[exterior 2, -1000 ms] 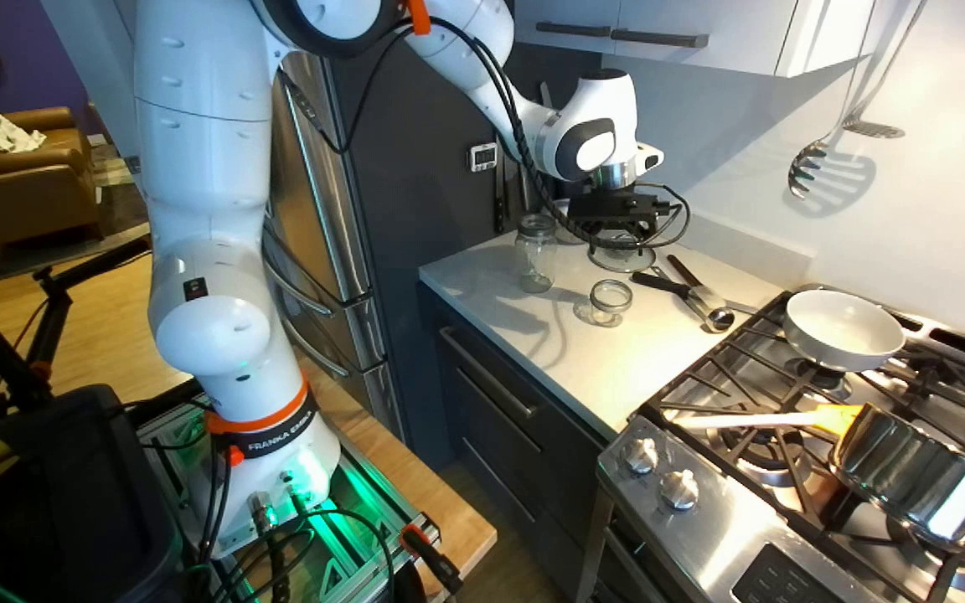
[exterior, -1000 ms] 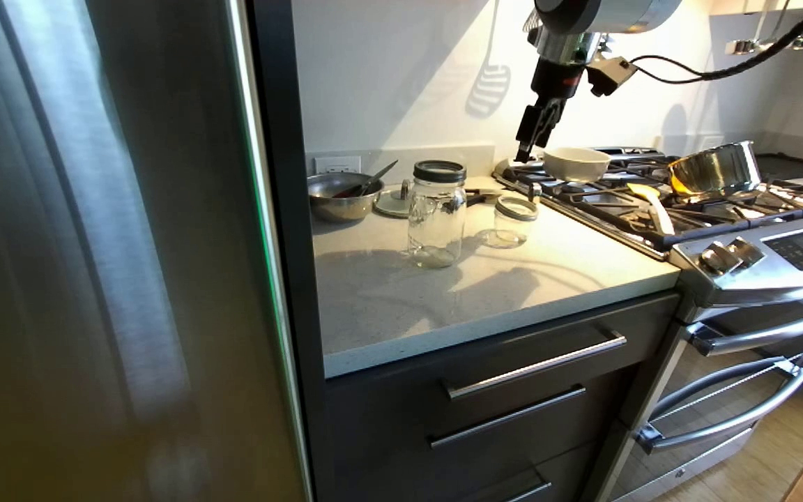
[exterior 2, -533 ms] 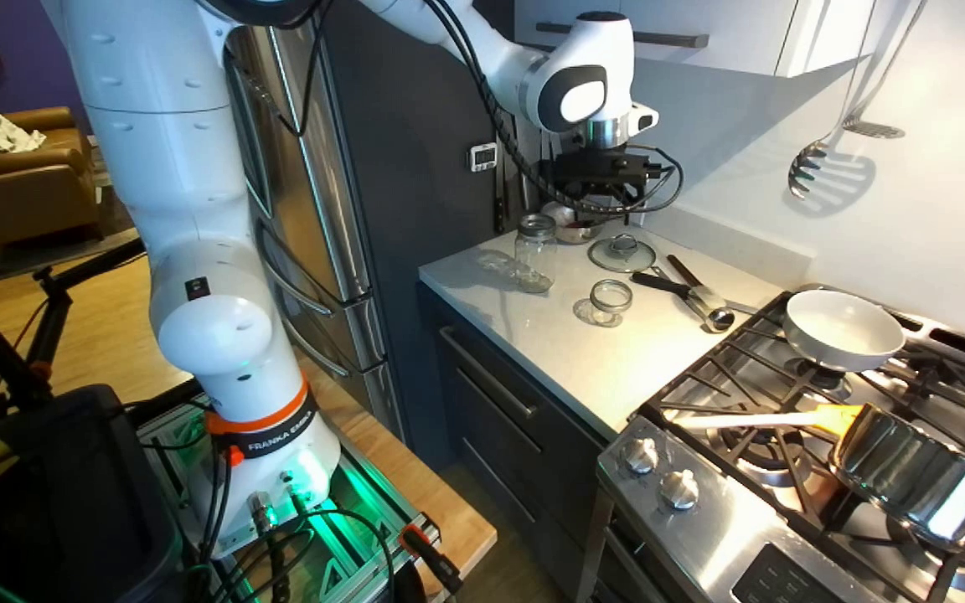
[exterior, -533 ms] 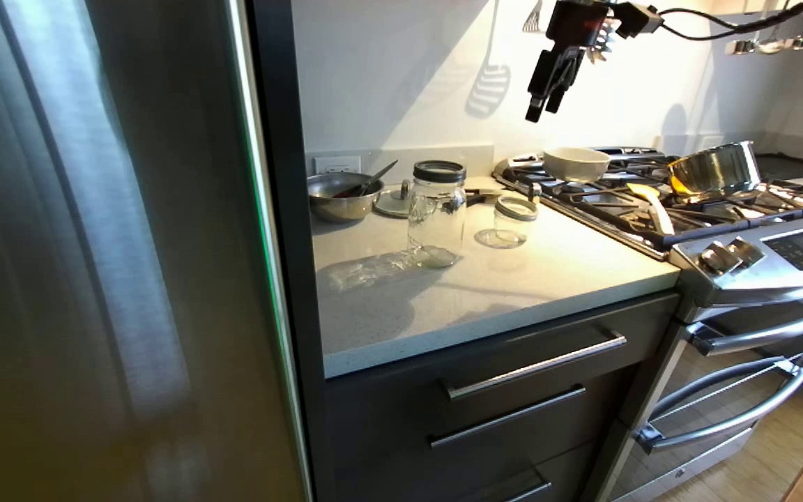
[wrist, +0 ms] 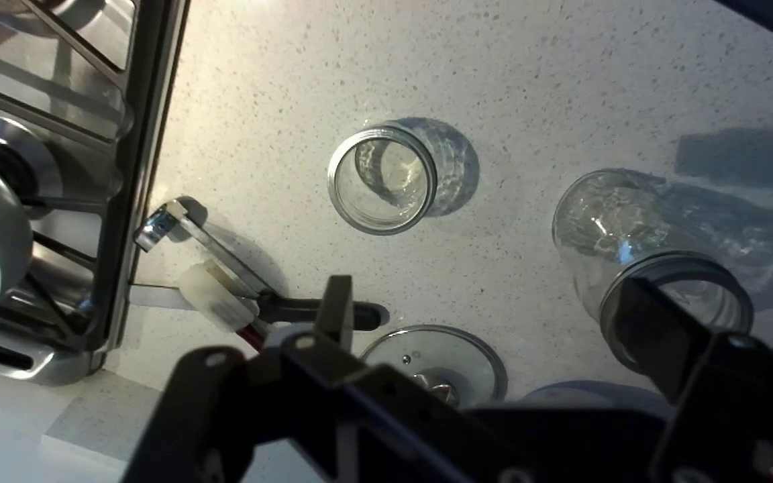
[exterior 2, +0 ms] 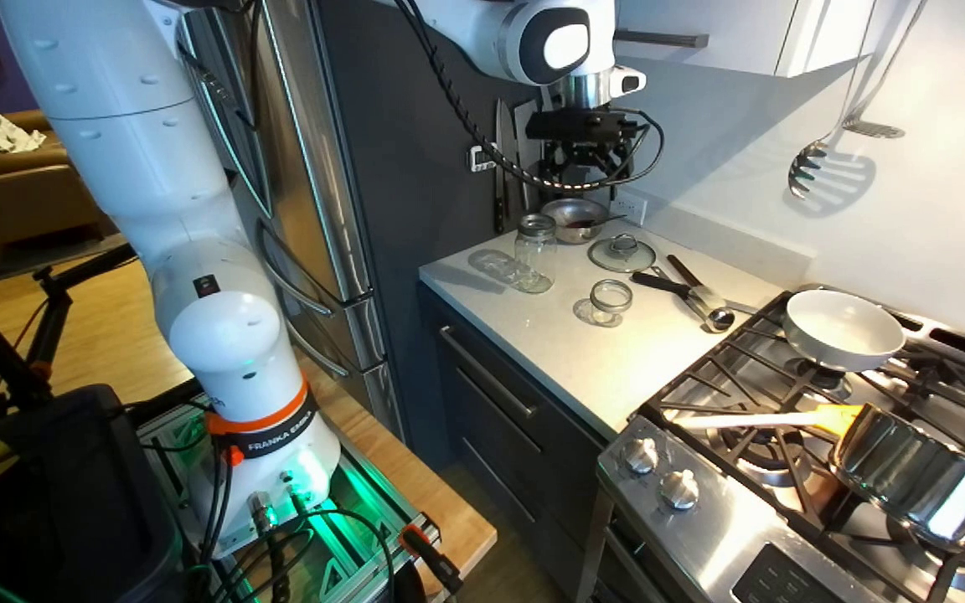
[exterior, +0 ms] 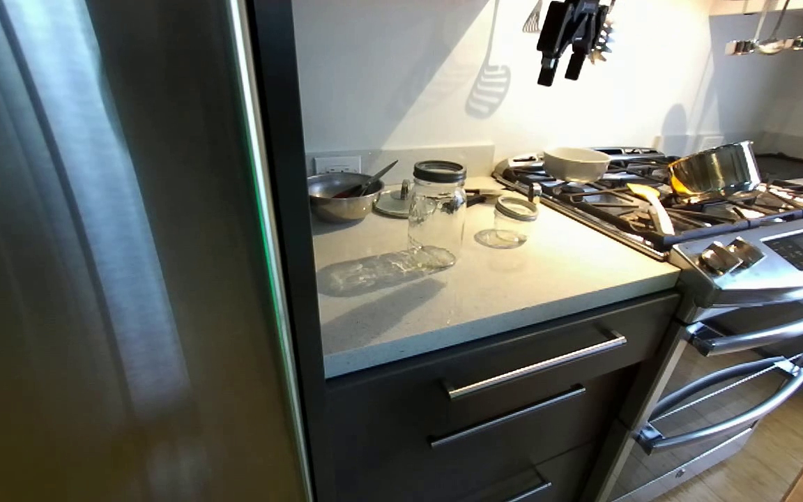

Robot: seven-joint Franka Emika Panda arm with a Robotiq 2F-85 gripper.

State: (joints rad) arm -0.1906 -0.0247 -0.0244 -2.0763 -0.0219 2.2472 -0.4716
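Warm light brightens the worktop (exterior: 548, 268); the tall mason jar (exterior: 436, 219) casts a rippled shadow. In the wrist view, the tool (wrist: 494, 308) looks dark, slightly blurred.

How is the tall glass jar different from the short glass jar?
The tall jar is higher than the short jar. The tall jar is darker around the top than the short jar. The tall jar stands nearer the fridge, the short jar nearer the stove. Both are clear glass and stand upright on the counter.
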